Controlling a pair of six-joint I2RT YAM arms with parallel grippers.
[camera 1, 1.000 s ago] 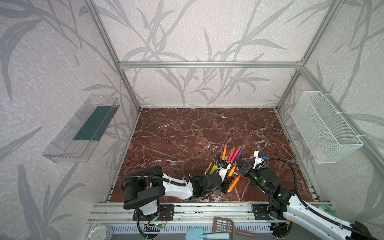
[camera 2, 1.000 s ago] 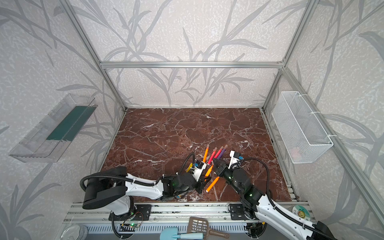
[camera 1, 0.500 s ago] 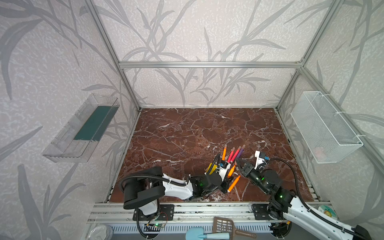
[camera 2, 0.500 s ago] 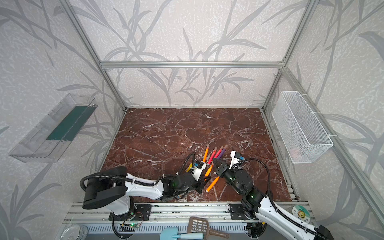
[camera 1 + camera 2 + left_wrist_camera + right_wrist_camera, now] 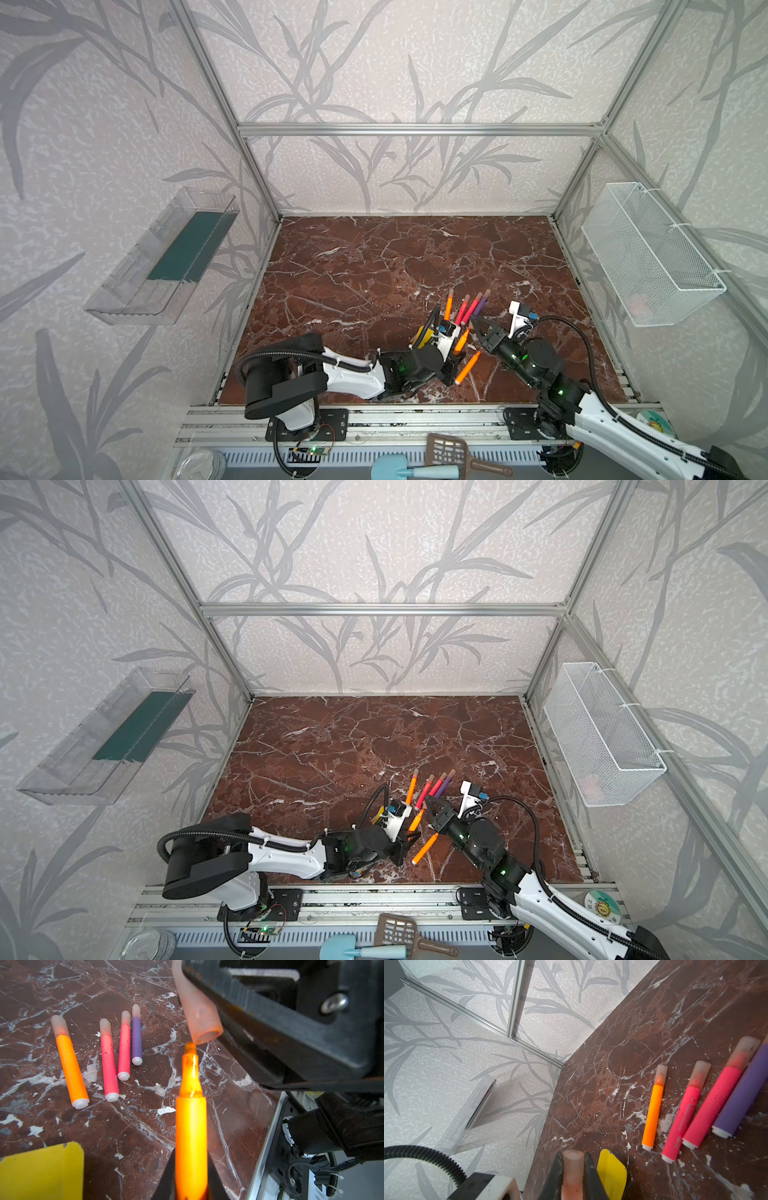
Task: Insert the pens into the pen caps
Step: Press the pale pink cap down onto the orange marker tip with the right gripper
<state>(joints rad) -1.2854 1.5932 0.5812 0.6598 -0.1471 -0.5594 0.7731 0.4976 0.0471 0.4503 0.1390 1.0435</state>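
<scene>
1. The marble table [image 5: 374,266] fills the cell floor. All the work sits near its front edge, right of centre.
2. The left arm [image 5: 353,376] lies low along the front edge and reaches rightward. The right arm [image 5: 540,370] comes in from the near right corner, angled toward it, so the two wrists almost meet.
3. A clear tray [image 5: 166,257] hangs on the left wall and a wire basket [image 5: 648,257] on the right wall, both well apart from the arms.
4. A yellow shovel [image 5: 41,1172] lies on the table just beside the left gripper, partly hidden by the wrist in both top views.
5. The left gripper [image 5: 191,1167] pinches the held orange pen [image 5: 191,1126] by its barrel. The pen's long axis runs straight out from the claw, bare tip aimed at the right gripper.
6. A loose orange pen [image 5: 467,368] lies uncapped and slanted on the table, below the two claws.
7. A capped orange pen [image 5: 70,1068], two capped red-pink pens [image 5: 109,1066] and a capped purple pen [image 5: 136,1041] lie in a near-parallel row beyond the claws. Their caps point away and their white ends face the robot.
8. The right gripper [image 5: 572,1178] is pressed onto the pen cap [image 5: 571,1167], whose open mouth faces the held pen. In the left wrist view the pen's tip sits at the rim of that mouth, not inside.
</scene>
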